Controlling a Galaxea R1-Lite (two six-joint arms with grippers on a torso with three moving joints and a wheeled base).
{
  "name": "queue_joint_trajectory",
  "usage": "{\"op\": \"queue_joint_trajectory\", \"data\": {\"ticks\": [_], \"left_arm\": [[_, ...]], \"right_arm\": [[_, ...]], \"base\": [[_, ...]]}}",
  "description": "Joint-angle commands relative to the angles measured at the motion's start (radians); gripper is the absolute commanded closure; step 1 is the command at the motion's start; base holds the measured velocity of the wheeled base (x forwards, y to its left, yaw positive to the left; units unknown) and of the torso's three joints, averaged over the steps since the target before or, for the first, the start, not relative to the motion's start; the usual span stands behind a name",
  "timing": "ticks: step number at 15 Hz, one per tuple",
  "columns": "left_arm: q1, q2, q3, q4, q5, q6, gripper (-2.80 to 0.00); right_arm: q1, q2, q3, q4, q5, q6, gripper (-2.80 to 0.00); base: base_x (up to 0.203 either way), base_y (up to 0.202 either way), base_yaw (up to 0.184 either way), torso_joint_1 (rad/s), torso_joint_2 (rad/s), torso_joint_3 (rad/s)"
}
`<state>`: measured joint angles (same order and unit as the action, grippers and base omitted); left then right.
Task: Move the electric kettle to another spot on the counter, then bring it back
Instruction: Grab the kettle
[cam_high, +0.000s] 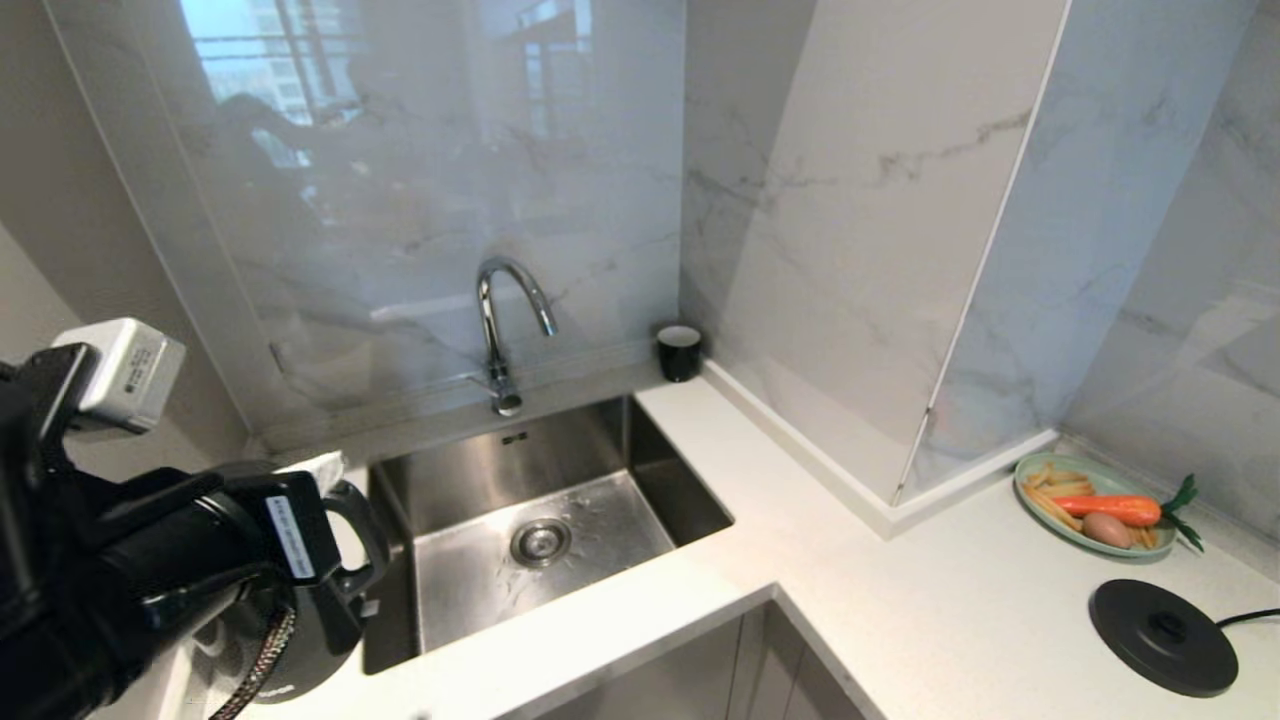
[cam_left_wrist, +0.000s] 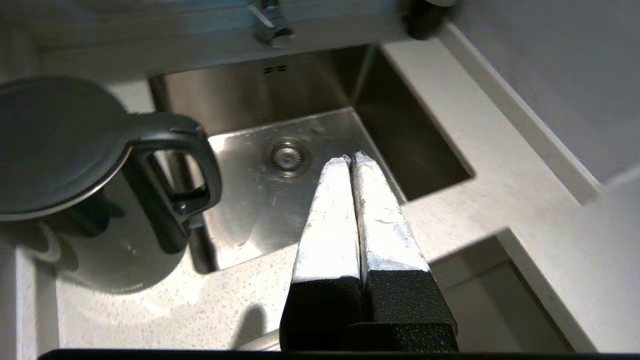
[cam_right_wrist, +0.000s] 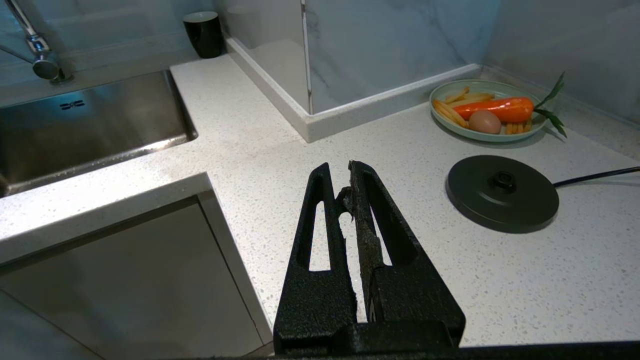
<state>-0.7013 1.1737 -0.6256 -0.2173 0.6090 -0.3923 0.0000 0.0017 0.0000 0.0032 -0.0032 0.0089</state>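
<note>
- The electric kettle (cam_left_wrist: 75, 185) stood upright on the counter (cam_left_wrist: 165, 305), on the strip to the left of the sink (cam_left_wrist: 280, 170), its loop handle turned toward the basin.
- Nothing gripped the kettle; its lid lay flat and closed.
- The left gripper (cam_left_wrist: 352, 159) hung above the front edge of the sink, near the kettle's handle but apart from it, its two pale fingers (cam_left_wrist: 330, 220) pressed together with nothing between them.
- In the head view the left arm (cam_high: 130, 560) crossed in front of the kettle and hid most of its body.
- The right gripper (cam_right_wrist: 340, 170) hovered over the right stretch of counter, its black fingers closed tip to tip and empty.
- Close beside it on the worktop lay the round black base disc (cam_right_wrist: 501, 192) with its cord running off to the side.
- Beyond the disc sat a green plate (cam_right_wrist: 440, 95) holding a carrot, an egg and fries.
- A small black cup (cam_high: 679, 351) stood in the corner behind the sink, right of the faucet (cam_high: 500, 320).
</note>
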Motion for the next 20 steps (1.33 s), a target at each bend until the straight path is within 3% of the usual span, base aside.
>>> {"op": "queue_joint_trajectory", "data": {"ticks": [1,4,6,12,16,20], "left_arm": [[-0.039,0.070,0.034,-0.009,0.098,-0.127,0.00],[-0.039,0.085,0.161,-0.015,0.104,-0.236,0.00],[-0.034,0.133,0.178,-0.017,0.103,-0.310,0.00],[-0.006,0.365,0.173,-0.037,0.074,-0.401,0.00],[0.059,0.412,0.196,-0.085,0.074,-0.395,0.00],[0.082,0.446,0.246,-0.210,0.081,-0.306,0.00]], "right_arm": [[0.000,0.000,0.000,0.000,0.000,0.000,0.00],[0.000,0.000,0.000,0.000,0.000,-0.001,0.00],[0.000,0.000,0.000,0.000,0.000,-0.001,0.00],[0.000,0.000,0.000,0.000,0.000,-0.001,0.00],[0.000,0.000,0.000,0.000,0.000,0.000,0.00],[0.000,0.000,0.000,0.000,0.000,-0.001,0.00]], "base": [[0.000,0.000,0.000,0.000,0.00,0.000],[0.000,0.000,0.000,0.000,0.00,0.000],[0.000,0.000,0.000,0.000,0.00,0.000],[0.000,0.000,0.000,0.000,0.00,0.000],[0.000,0.000,0.000,0.000,0.00,0.000],[0.000,0.000,0.000,0.000,0.00,0.000]]}}
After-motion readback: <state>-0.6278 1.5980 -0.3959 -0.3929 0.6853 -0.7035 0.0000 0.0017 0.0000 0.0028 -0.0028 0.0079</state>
